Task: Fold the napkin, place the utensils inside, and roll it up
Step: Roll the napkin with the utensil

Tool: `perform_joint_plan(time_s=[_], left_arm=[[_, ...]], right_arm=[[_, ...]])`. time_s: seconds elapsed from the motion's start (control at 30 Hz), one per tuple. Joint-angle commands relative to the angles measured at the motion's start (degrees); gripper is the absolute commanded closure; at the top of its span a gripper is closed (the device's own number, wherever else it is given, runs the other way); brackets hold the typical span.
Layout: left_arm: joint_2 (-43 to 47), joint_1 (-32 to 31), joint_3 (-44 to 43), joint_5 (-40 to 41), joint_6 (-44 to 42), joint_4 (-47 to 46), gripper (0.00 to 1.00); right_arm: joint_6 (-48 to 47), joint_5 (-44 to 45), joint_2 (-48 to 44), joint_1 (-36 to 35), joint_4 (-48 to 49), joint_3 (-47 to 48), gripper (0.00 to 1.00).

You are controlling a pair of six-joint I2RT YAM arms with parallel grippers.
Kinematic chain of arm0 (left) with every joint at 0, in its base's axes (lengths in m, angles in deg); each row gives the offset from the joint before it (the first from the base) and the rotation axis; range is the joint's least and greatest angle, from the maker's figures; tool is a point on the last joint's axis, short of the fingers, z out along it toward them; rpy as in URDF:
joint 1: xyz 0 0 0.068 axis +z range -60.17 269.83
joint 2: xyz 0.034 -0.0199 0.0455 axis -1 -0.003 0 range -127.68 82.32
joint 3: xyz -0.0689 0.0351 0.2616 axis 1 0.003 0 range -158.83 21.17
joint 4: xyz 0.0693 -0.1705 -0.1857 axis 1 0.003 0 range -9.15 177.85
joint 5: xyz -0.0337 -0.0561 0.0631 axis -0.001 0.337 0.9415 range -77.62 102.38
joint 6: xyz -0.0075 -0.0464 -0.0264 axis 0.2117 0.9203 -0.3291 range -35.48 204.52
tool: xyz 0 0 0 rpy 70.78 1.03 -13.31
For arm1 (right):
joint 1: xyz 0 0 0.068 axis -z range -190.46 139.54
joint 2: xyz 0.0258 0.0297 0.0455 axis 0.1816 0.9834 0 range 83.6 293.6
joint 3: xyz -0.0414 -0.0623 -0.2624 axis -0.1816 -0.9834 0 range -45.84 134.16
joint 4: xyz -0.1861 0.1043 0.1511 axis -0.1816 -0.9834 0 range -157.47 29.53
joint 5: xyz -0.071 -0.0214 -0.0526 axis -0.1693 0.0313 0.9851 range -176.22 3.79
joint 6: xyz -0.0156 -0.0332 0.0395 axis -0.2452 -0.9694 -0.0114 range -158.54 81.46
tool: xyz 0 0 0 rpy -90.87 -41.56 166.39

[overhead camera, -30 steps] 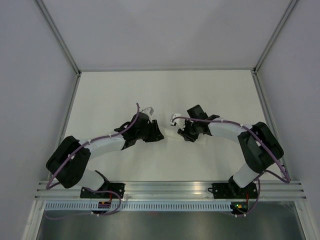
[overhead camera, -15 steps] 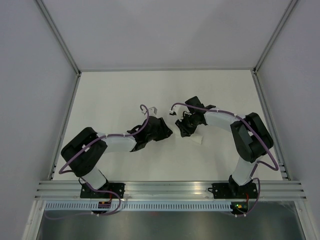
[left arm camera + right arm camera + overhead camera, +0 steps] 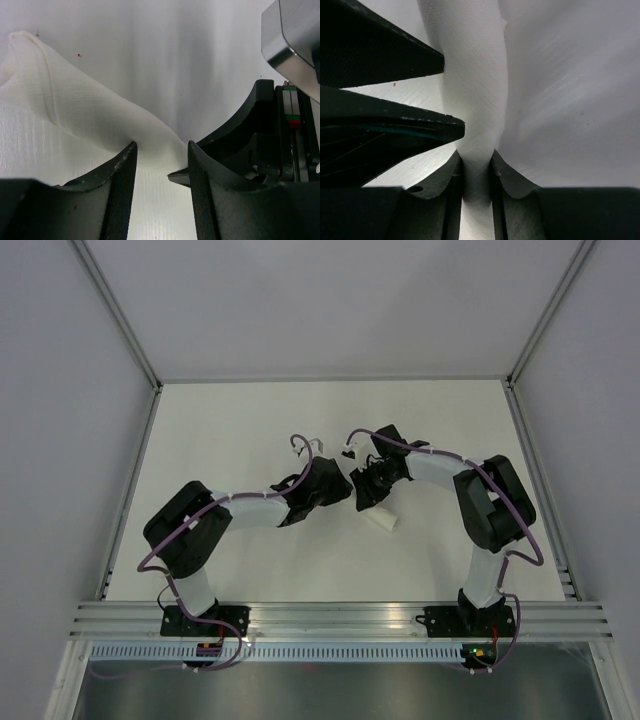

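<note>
Mid-tabletop [image 3: 250, 420], between both arms: white napkin [image 3: 378, 518], bunched into a raised ridge. Right tool [image 3: 476, 162] clamped on that ridge. Left tool [image 3: 160, 150] apart, at its low end. Soft, light, limp — likely to sag; best pinched near an edge.

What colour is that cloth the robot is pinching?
Plain white, with a fine woven texture; the napkin shows best in the right wrist view.

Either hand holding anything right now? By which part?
Right hand pinches the napkin by a raised fold of cloth. Left hand is open, clamping nothing.
</note>
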Motion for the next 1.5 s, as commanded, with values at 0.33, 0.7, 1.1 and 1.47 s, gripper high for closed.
perform_joint_plan(time_s=[0.33, 0.7, 1.1, 1.47], left_arm=[[5.6, 1.6, -3.9, 6.4, -3.5, 8.7, 0.5], [0.3, 4.4, -8.4, 7.6, -5.0, 15.1, 0.49], [-13.4, 6.4, -19.5, 6.2, -8.5, 18.7, 0.49], [-20.1, 8.1, -31.7, 3.0, -19.3, 25.1, 0.51]], right_arm=[[16.6, -2.3, 7.0, 2.4, 3.7, 0.4, 0.76], [29.0, -4.9, 10.3, 3.3, 13.1, 0.6, 0.76], [40.3, -5.2, 13.1, 4.7, 24.5, 1.0, 0.75], [43.6, -7.3, 11.9, 4.9, 31.7, 1.3, 0.51]])
